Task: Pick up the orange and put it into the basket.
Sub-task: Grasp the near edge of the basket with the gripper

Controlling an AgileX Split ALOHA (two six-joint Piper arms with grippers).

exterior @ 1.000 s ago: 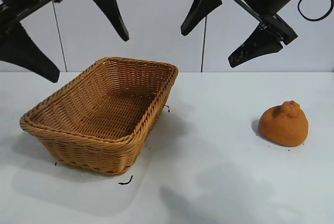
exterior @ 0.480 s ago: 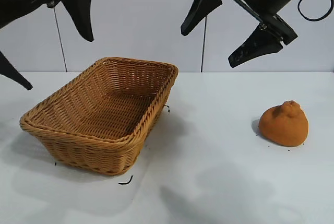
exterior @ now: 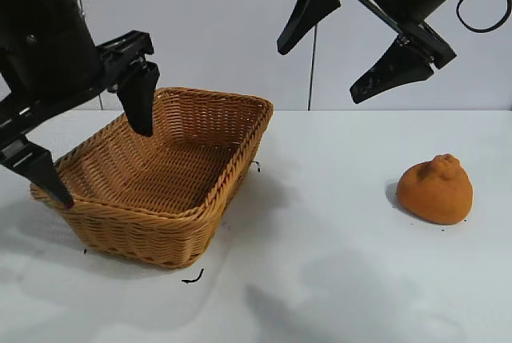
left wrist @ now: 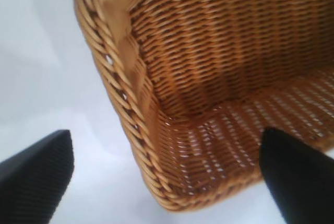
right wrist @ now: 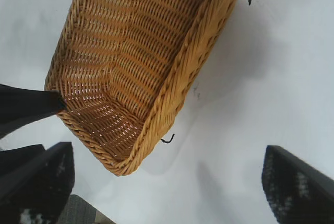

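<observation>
The orange (exterior: 436,191), dull and lumpy with a knobby top, rests on the white table at the right, clear of both arms. It does not show in either wrist view. The tan wicker basket (exterior: 136,239) stands at the left with nothing in it. My left gripper (exterior: 102,163) is open and hangs low at the basket's left end, one finger over the inside and the other outside the near-left corner. In the left wrist view the gripper (left wrist: 166,132) straddles the basket's corner rim (left wrist: 120,78). My right gripper (exterior: 318,73) is open, high above the table's middle; its own view (right wrist: 167,148) shows the basket (right wrist: 193,62).
Small black scraps lie on the table by the basket's near corner (exterior: 192,277) and its far right corner (exterior: 256,165). A pale wall stands behind. The table's edge and grey floor (right wrist: 78,211) show in the right wrist view.
The left arm has come down from high above the table to the basket's left end, gripper still open. The right arm, orange and basket have not moved.
</observation>
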